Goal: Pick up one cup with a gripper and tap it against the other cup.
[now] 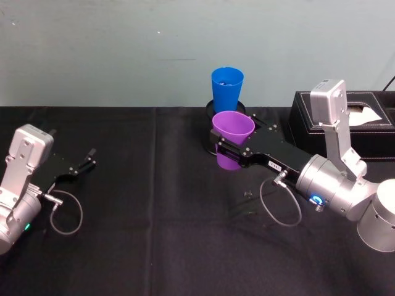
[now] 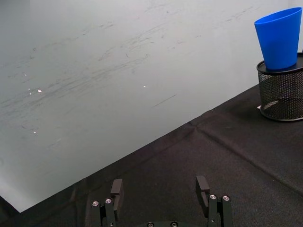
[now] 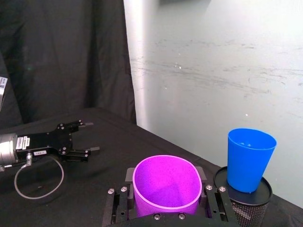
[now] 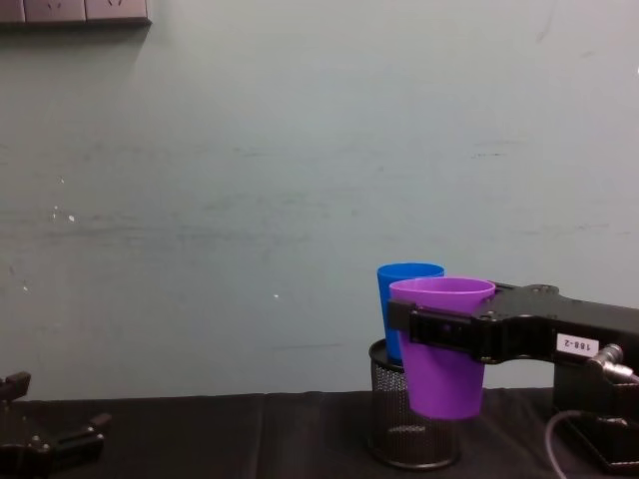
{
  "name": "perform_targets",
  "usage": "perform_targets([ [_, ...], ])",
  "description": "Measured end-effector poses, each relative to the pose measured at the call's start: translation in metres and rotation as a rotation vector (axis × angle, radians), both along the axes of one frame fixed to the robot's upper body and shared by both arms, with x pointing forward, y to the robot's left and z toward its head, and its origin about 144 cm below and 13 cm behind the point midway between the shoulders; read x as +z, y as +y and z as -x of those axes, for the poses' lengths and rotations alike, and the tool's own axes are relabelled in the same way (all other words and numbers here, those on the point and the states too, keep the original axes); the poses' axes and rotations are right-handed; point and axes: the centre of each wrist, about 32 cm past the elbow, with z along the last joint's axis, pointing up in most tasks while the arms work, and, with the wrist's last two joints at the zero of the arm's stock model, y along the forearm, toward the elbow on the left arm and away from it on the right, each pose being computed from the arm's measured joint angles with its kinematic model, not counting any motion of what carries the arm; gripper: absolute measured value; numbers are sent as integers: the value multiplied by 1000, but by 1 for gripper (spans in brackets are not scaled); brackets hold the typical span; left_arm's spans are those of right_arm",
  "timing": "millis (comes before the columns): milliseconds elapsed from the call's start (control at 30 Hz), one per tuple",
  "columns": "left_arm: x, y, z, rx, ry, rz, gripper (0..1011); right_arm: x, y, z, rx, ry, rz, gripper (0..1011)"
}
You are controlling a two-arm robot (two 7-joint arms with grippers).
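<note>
**Task item.** The purple cup [image 1: 233,126] is upright and off the black table [image 1: 154,216], just in front of the blue cup [image 1: 227,89]. The right wrist view shows a gap between the 2 cups, so no contact yet.

**End effectors.** The right gripper [image 3: 165,179] is clamped on the purple cup below its rim, 1 jaw on each side. The left gripper [image 2: 159,189] sits parked at the table's left with its jaws apart, holding nothing.

**Hazards.**
- The blue cup does not stand on the table. Its base rests on the upturned black wire-mesh pen holder [image 4: 409,434], so it sits high. A firm tap could tip it off or shift the holder.
- The purple rim looks slightly oval under the clamp. Smooth, tapered plastic could slip downward on impact.
- A low approach could strike the holder instead of the blue cup.

**Containers.**
- Purple cup: empty.
- Blue cup: appears empty.
- Holder: upside down, with the blue cup on top; nothing inside can be made out.
</note>
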Motion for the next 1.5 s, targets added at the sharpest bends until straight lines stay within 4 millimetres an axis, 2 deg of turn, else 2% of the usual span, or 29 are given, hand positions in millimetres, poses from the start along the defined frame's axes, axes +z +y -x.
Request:
perform_targets([
  [1500,0,0,0,0,0,0,1000,0,0,0,0,0,0,731],
])
